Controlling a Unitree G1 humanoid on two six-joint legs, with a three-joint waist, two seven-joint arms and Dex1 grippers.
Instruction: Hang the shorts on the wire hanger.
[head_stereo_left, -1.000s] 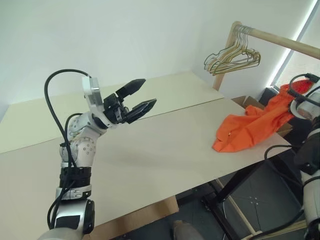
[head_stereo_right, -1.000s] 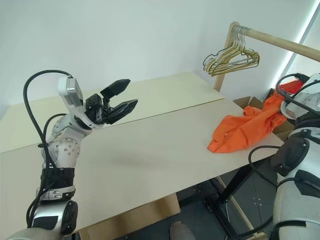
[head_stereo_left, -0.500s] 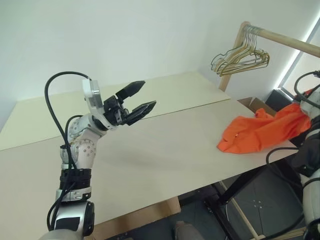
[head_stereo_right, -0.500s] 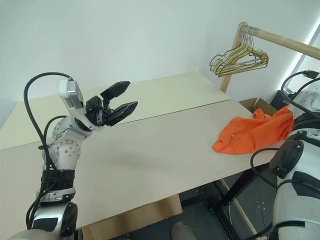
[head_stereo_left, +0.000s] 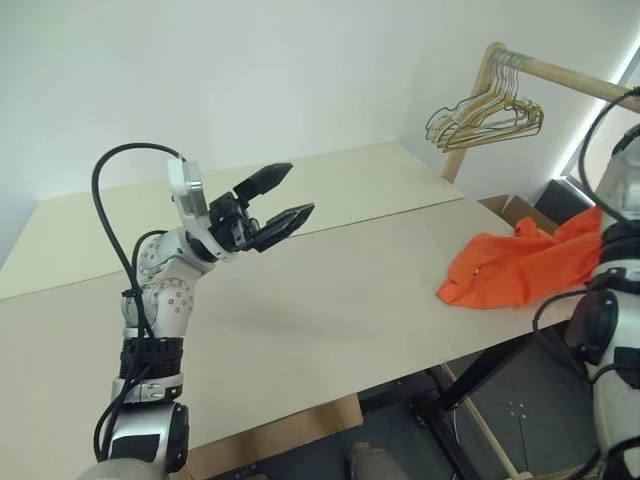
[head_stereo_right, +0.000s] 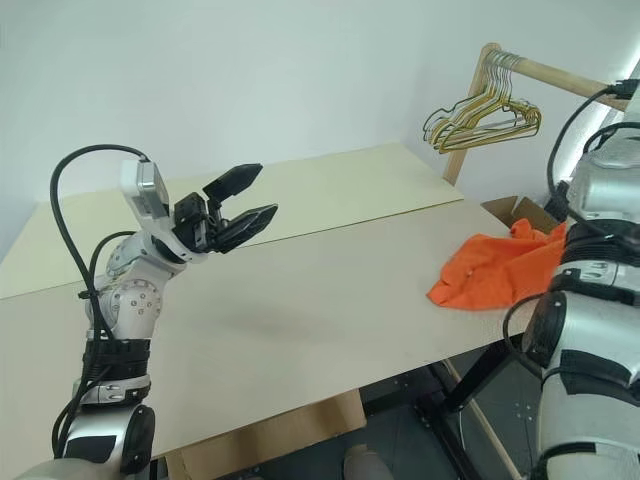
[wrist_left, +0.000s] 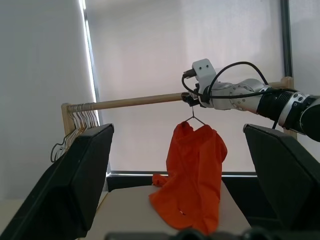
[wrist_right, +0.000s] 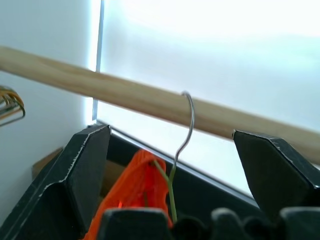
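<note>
Orange shorts (wrist_left: 192, 175) hanging crumpled from wire hanger (wrist_right: 184, 131), lower end trailing onto table edge. Thin grey-olive hanger hooking over wooden rail, shorts bunching just below its neck.

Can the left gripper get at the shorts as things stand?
Probably not without moving: the left gripper hovers over the table's middle, while the shorts hang from the rail beyond its far end.

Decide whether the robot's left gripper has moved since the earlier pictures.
No. The left gripper holds its place above the table, jaws open, level with the seam between the two boards as before.
</note>
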